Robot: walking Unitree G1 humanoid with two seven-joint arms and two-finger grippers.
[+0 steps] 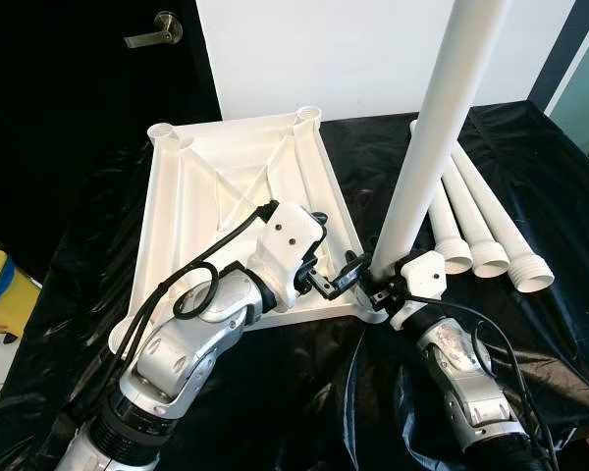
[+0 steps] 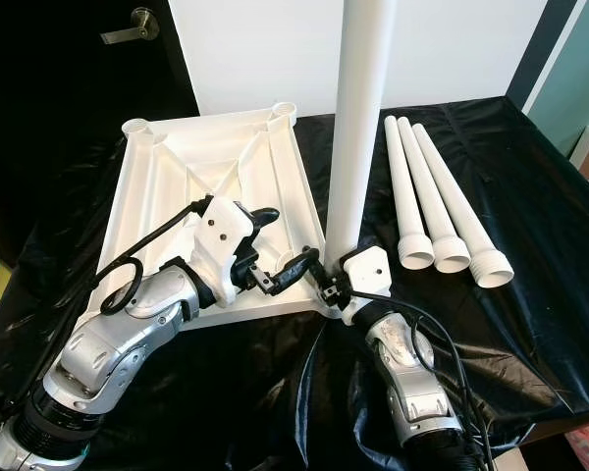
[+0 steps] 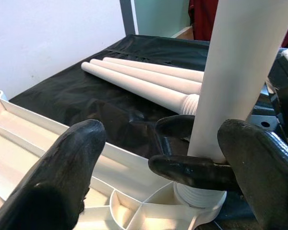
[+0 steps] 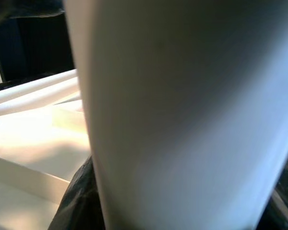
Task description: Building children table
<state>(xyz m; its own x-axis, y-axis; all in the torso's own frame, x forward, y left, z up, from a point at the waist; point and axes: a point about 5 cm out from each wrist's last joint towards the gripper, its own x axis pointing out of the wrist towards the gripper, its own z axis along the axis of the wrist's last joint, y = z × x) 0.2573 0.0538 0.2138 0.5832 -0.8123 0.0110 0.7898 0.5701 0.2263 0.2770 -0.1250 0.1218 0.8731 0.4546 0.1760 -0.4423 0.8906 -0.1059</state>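
Observation:
The white tabletop lies upside down on a black sheet, ribs facing up. One white leg stands upright in the socket at its near right corner. My right gripper is shut on that leg just above the socket; the leg is close up in the right wrist view. My left gripper hovers over the tabletop's near edge, open, its fingers spread wide and pointing at the leg with nothing between them.
Three more white legs lie side by side on the sheet to the right, threaded ends toward me. A dark door with a lever handle is at the back left. A yellow object sits on the floor at left.

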